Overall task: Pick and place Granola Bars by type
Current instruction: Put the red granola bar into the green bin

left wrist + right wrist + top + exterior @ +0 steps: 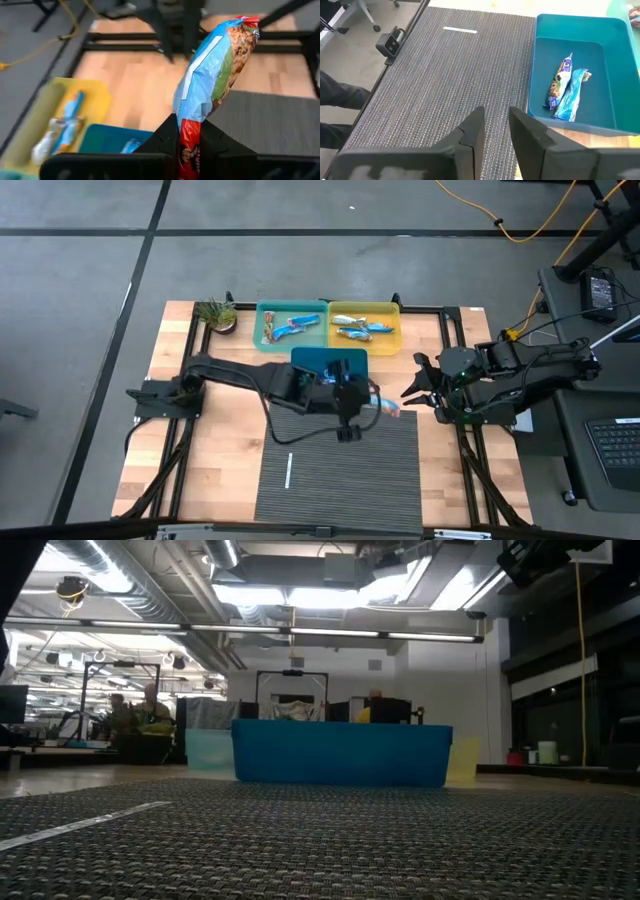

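My left gripper (pixel 362 406) hangs over the mat's far right part, just near the blue bin (pixel 330 361), and is shut on one granola bar (pixel 212 75). The bar's wrapper is light blue, green and tan with red ends. Two more bars (pixel 565 89) lie flat in the blue bin. Further bars lie in the green bin (pixel 264 330) and in the yellow bin (pixel 392 330). My right gripper (pixel 420 386) waits open by the table's right edge, holding nothing. My left gripper pinches the bar by its red end (pixel 189 145) between the two fingers. The fingers point toward the table's right side and lie along the bar. The bar sticks out past the fingertips, lifted clear of the table, and its other red end (pixel 249 21) is free.
A thin white stick (pixel 289 470) lies on the grey ribbed mat (pixel 330 490). A small potted plant (pixel 217 314) stands at the far left corner. A black frame rail (pixel 440 330) runs around the wooden top. The mat's near half is bare except for the stick.
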`<state>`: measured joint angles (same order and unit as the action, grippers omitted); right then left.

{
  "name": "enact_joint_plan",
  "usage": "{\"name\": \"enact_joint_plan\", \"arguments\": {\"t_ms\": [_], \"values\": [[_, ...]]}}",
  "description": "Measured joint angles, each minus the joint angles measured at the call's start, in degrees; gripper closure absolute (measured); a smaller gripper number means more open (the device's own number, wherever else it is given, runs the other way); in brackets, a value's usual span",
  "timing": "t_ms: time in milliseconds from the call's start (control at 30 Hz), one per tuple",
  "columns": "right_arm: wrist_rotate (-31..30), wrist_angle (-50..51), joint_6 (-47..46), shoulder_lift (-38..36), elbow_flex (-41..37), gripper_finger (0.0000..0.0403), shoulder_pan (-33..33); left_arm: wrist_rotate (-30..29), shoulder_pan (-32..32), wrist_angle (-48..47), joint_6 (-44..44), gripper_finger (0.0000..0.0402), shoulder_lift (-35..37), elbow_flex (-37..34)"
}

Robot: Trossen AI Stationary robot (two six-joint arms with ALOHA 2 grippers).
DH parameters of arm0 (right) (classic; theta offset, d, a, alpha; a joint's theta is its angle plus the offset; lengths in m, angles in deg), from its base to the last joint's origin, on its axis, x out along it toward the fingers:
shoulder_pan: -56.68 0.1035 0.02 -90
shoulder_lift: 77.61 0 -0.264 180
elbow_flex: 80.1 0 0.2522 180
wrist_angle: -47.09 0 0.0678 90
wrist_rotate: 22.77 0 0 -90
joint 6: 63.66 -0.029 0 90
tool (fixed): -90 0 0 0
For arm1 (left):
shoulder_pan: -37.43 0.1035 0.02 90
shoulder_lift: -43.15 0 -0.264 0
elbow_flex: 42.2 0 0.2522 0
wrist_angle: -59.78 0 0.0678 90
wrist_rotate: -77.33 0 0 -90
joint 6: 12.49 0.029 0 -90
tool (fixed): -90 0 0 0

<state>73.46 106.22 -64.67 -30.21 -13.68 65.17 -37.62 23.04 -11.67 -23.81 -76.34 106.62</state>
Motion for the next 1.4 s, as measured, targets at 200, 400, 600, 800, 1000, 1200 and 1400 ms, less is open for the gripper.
{"name": "enact_joint_plan", "arguments": {"t_ms": [200,400,600,800,1000,1200,1400], "values": [[-0.01,-0.03,0.0,0.0,0.0,0.0311,0.0,-1.21,2.0,-0.05,-0.01,0.0372,1.72,-0.02],[-0.03,-0.03,-0.2,0.0,0.0,0.0311,0.0,-1.53,7.94,-4.37,-0.38,0.0379,4.13,-0.15],[-0.09,0.05,-1.88,-0.02,0.0,0.0311,-0.02,-2.54,20.04,-11.16,4.7,0.0376,9.56,-0.11],[-0.12,0.04,-2.09,-0.02,0.0,0.0311,0.0,-0.52,32.26,-17.72,9.52,0.0377,12.41,-0.04],[-0.6,0.01,-3.39,-0.02,0.0,0.0311,0.0,3.04,38.35,-19.19,13.6,0.0375,12.02,-0.16],[-0.65,0.0,-3.29,-0.02,0.0,0.0311,0.0,6.81,44.56,-13.94,14.1,0.0378,11.84,-8.86],[-0.77,-0.01,-3.28,-0.02,0.0,0.0311,0.0,14.03,48.6,-1.8,14.89,0.0377,11.75,-26.6]]}}
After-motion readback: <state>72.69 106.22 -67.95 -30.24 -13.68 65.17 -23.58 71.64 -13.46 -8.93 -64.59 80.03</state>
